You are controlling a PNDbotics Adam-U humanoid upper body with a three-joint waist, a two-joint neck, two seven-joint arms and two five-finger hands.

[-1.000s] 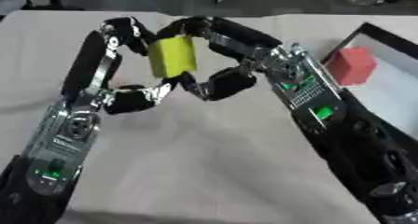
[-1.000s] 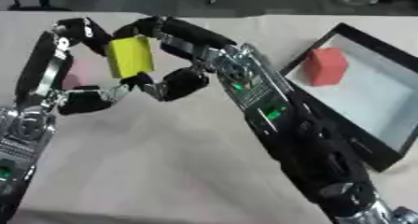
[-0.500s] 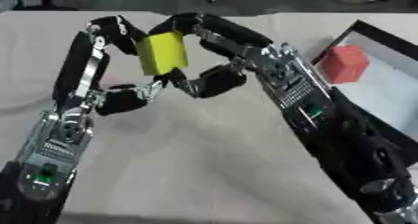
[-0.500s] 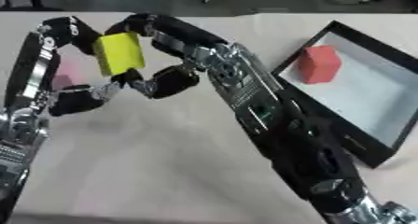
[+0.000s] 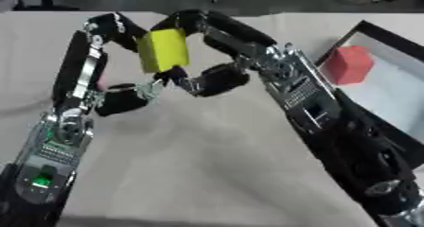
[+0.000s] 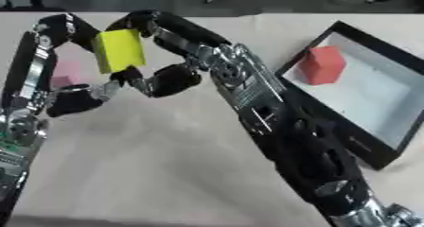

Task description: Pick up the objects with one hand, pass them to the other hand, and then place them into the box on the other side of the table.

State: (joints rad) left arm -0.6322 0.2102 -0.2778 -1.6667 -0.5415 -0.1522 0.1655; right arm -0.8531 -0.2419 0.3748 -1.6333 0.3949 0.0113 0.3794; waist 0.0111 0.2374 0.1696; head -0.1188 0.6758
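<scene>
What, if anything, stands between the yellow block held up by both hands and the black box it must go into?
Nothing visible blocks the way. The yellow block is held between the left hand and right hand above the table. The box lies to the right, holding only a red block at its far end.

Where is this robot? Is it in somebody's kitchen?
Probably not a kitchen. It looks like a robot practice table: a plain cloth-covered table, a black box holding a red block, and two hands, left and right, holding a yellow block.
</scene>
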